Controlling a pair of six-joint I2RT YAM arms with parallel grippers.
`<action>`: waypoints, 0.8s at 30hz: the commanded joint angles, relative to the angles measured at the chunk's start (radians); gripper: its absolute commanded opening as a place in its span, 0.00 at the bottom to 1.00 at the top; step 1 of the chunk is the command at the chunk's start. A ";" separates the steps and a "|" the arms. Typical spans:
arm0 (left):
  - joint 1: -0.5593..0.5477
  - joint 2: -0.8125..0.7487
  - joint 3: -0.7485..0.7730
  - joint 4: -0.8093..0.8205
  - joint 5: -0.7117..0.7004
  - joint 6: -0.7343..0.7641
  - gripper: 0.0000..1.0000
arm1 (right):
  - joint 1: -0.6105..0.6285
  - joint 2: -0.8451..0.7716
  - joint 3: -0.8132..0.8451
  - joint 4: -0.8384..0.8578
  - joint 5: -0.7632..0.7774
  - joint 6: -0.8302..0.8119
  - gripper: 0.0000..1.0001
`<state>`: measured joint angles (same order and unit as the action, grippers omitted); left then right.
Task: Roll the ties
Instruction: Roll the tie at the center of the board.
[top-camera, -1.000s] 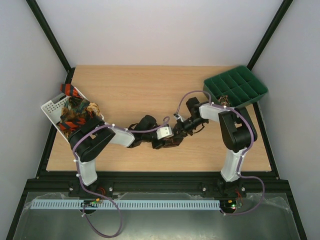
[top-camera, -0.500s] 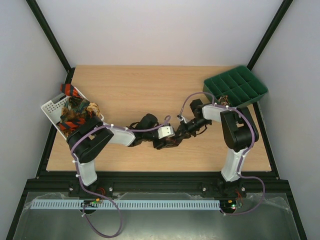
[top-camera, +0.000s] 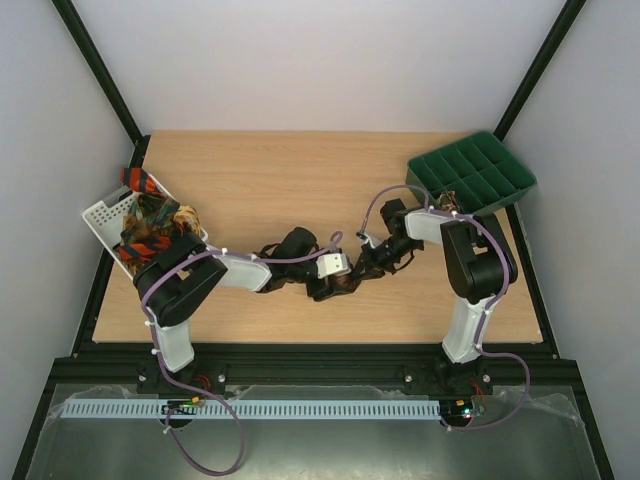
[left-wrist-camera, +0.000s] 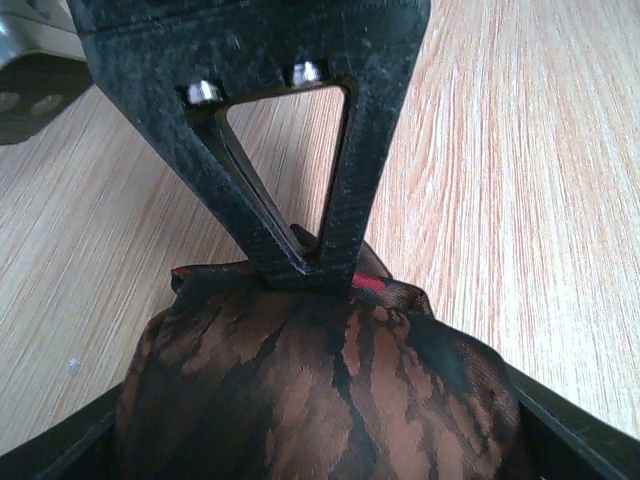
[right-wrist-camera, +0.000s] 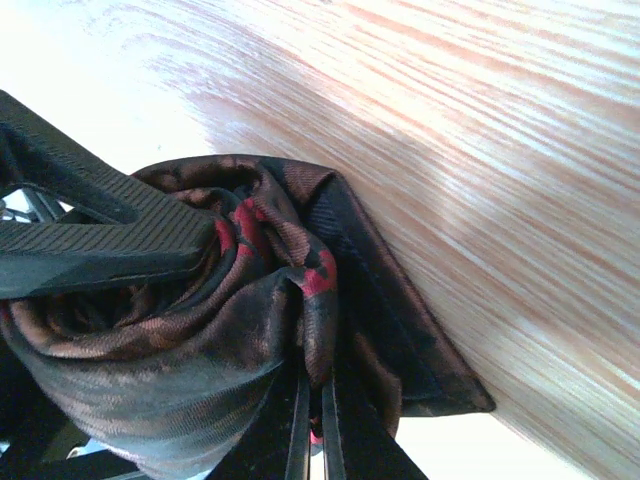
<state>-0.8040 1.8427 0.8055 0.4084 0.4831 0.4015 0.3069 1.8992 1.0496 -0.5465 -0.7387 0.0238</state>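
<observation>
A dark brown tie (left-wrist-camera: 320, 400) with reddish specks sits bunched into a loose roll on the wooden table (top-camera: 260, 180), near its middle, between the two grippers. From overhead the roll is almost wholly hidden beneath them, only a brown scrap showing. The left wrist camera cuts off its lower part, and the right wrist camera shows the wood behind it washed out and blurred. The right gripper (right-wrist-camera: 314, 400) is clenched, its two fingers pressed together on a fold of the tie, a red speck showing between them. Seen from the left wrist, it is a black triangular frame bearing down on the top of the roll. The left gripper (top-camera: 329, 288) is released, its fingers (right-wrist-camera: 100, 245) spread wide with the roll between them, showing only as black slivers in the bottom corners of its own view. At the table's left edge a white slotted basket (top-camera: 100, 213) holds more ties (top-camera: 150, 232), tangled and hard to separate. A green compartment tray (top-camera: 480, 172) sits at the far right corner.
</observation>
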 joint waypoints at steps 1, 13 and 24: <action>-0.004 0.010 0.028 -0.074 0.004 0.001 0.77 | 0.007 0.068 -0.048 -0.016 0.244 -0.019 0.01; -0.004 0.046 -0.023 -0.089 0.003 0.059 0.42 | 0.002 0.045 -0.001 -0.059 0.228 -0.046 0.02; 0.007 0.076 -0.164 -0.020 -0.003 0.088 0.35 | -0.099 -0.047 -0.031 -0.134 -0.003 -0.083 0.58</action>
<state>-0.7956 1.8523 0.7101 0.5785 0.4911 0.4702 0.2390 1.8809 1.0546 -0.6060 -0.7204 -0.0410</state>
